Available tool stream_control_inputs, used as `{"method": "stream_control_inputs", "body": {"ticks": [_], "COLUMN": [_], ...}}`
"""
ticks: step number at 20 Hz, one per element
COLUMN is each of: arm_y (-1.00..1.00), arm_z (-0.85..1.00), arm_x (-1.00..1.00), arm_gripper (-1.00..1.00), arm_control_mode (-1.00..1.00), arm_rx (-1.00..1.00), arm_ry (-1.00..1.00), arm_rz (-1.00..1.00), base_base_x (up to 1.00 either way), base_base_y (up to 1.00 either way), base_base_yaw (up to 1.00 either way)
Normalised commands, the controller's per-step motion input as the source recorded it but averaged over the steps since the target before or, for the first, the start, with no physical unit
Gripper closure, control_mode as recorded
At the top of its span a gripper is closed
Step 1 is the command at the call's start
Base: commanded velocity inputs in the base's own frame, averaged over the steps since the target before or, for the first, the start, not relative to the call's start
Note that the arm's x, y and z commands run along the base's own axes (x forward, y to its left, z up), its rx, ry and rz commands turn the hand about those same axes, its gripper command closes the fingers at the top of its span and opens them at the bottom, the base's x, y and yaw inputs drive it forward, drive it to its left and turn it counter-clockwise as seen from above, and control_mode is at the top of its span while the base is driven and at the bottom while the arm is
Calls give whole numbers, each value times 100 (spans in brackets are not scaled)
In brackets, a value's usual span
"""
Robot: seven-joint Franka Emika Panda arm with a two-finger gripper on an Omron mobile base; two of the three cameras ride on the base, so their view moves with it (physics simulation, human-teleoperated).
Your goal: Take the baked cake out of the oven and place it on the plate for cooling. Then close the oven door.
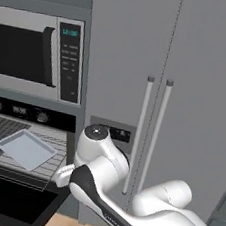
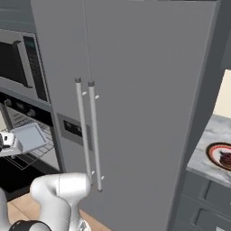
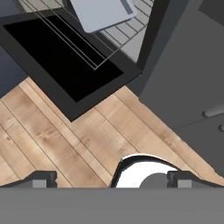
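Note:
The baked cake (image 2: pixel 226 158), a dark reddish-brown lump, lies on a round plate (image 2: pixel 213 151) on the counter at the far right. The black oven (image 1: pixel 30 112) stands open, its door (image 1: pixel 8 199) folded down flat. A pale grey-blue baking tray (image 1: pixel 27 149) rests on the wire rack inside. My gripper (image 3: pixel 113 180) is open, with nothing between its widely spread fingertips. It hangs beside the oven's right edge, above the door's corner (image 3: pixel 76 103), and points down at the wooden floor.
A silver-framed microwave (image 1: pixel 37 54) sits above the oven. To the oven's right stands a tall grey fridge (image 1: pixel 158 91) with two vertical bar handles. Grey drawers (image 2: pixel 203 198) run under the marble counter (image 2: pixel 203 164) that bears the plate.

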Motion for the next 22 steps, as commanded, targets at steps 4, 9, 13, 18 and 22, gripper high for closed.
{"method": "stream_control_inputs", "body": {"ticks": [4,9,13,18,22], "arm_y": [0,0,0,0,0], "arm_z": [0,0,0,0,0], "arm_x": [0,0,0,0,0], "arm_gripper": [-100,-100,-100,-100,-100], "arm_control_mode": [100,100,100,100,100], "arm_rx": [0,0,0,0,0], "arm_ry": [0,0,0,0,0], "arm_rz": [0,0,0,0,0], "base_base_x": [34,29,9,22,26], "base_base_y": [20,13,2,29,46], "base_base_yaw": [0,0,0,0,0]}}
